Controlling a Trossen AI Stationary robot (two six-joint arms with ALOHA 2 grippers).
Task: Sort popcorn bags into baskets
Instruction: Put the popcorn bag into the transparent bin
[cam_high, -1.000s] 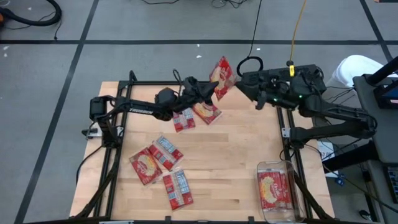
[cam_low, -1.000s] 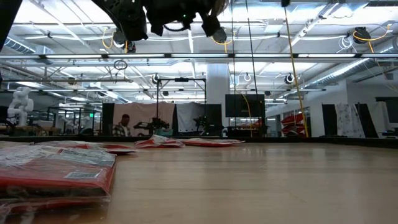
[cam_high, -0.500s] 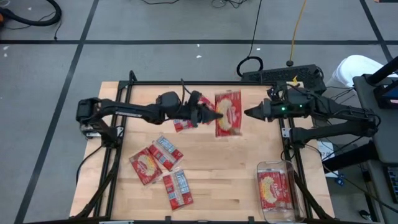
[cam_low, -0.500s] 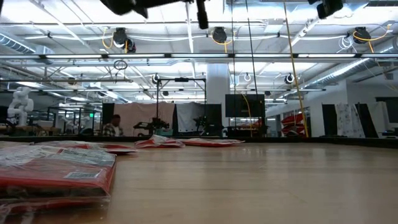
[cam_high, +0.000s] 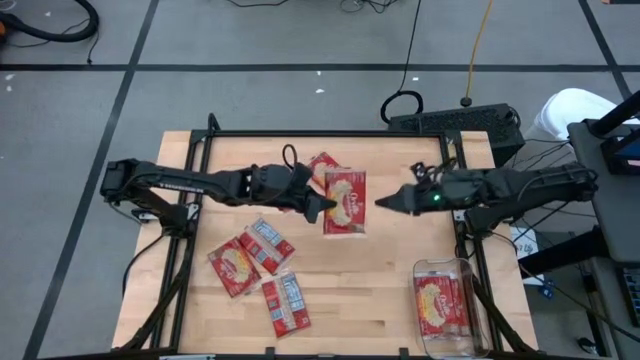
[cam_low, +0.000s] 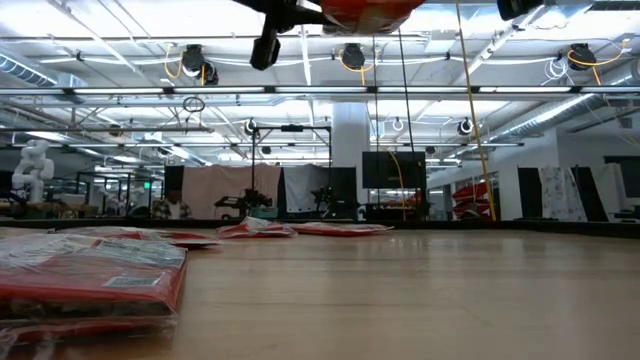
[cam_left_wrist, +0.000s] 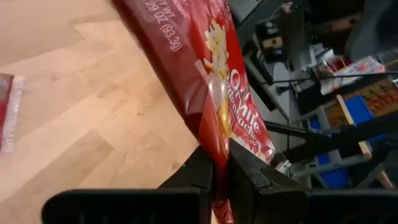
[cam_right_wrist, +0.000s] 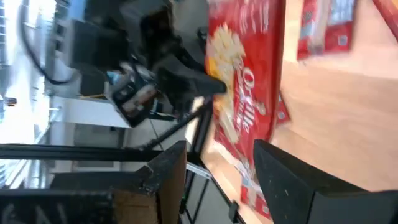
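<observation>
I've got the left gripper (cam_high: 322, 205) over the middle of the light wooden worktop (cam_high: 400, 250), fingers (cam_left_wrist: 249, 177) clamped on the edge of a flat red popcorn bag with the yellow popcorn picture facing up (cam_high: 345, 200). The left wrist view shows that bag (cam_left_wrist: 217, 81) pinched between both fingers and lifted clear of the wood. In the low view its red underside (cam_low: 360, 10) hangs at the top edge, well above the worktop.

The right gripper (cam_high: 382, 203) sits just beside the held bag on its far side, pointing at it, apart from it. Its fingers (cam_right_wrist: 292, 180) are spread, nothing between them; the held bag (cam_right_wrist: 245, 81) is straight ahead of them.

Another red popcorn bag (cam_high: 322, 165) lies under the left arm, near the back. Three more red packets (cam_high: 262, 262) lie clustered at front left, mostly with white-grey panels up.

The clear plastic rectangular bin (cam_high: 444, 268) stands at the front right corner, with a red popcorn bag (cam_high: 438, 305) lying flat inside it.
</observation>
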